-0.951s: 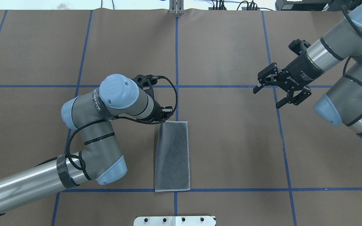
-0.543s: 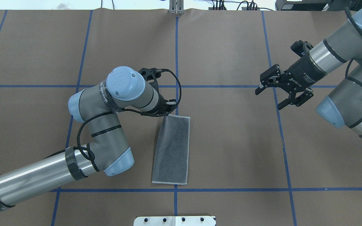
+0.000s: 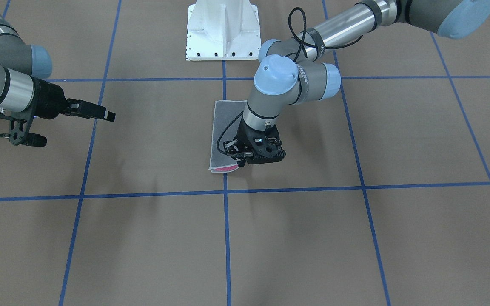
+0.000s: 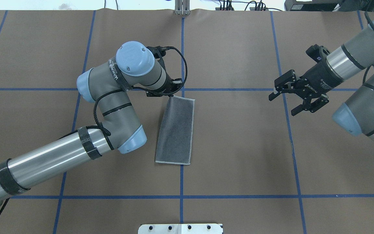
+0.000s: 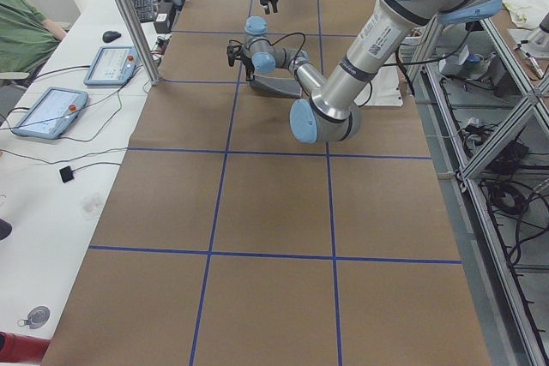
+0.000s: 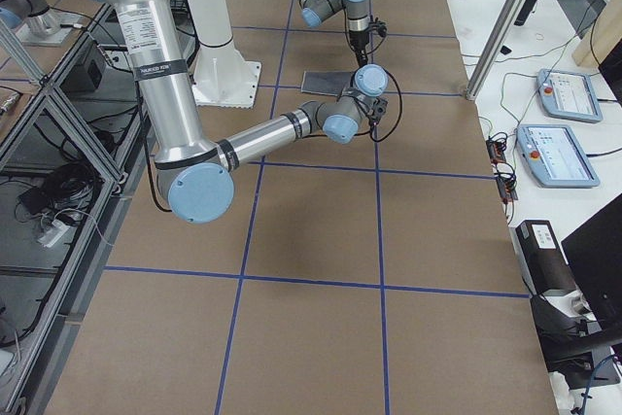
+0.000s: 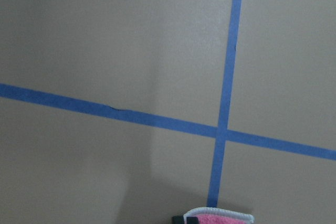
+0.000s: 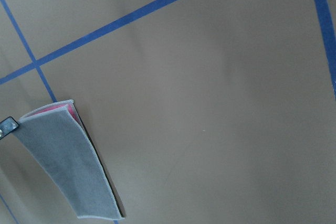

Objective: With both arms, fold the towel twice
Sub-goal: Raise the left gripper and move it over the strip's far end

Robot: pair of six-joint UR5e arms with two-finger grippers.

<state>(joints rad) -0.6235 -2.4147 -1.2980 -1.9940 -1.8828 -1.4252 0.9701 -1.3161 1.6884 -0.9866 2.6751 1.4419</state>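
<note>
- Brown paper is covering the bench (image 4: 239,146), and blue tape lines (image 4: 239,196) are dividing it into large squares.
- We are seeing the towel (image 4: 175,130) lying near the middle of the bench as a narrow strip. Its long sides are running from the robot's edge toward the operators' edge.
- We are judging the first fold as done: grey is facing outward and pink is peeking out between two layers at one end. The second fold is not yet made.
- We are watching the left arm (image 4: 44,162) reaching in from the robot's left near corner, elbow sharply bent, wrist pointing straight down.
- We are seeing the left gripper (image 3: 241,162) clamping the towel's corner nearest the operators' edge, which is lifting slightly off the paper.
- We are seeing the right arm (image 4: 352,55) entering from the bench's right edge, its wrist pointing steeply down at a tilt.
- We are seeing the right gripper (image 4: 281,105) hovering well apart from the towel, jaws spread wide and holding nothing.
</note>
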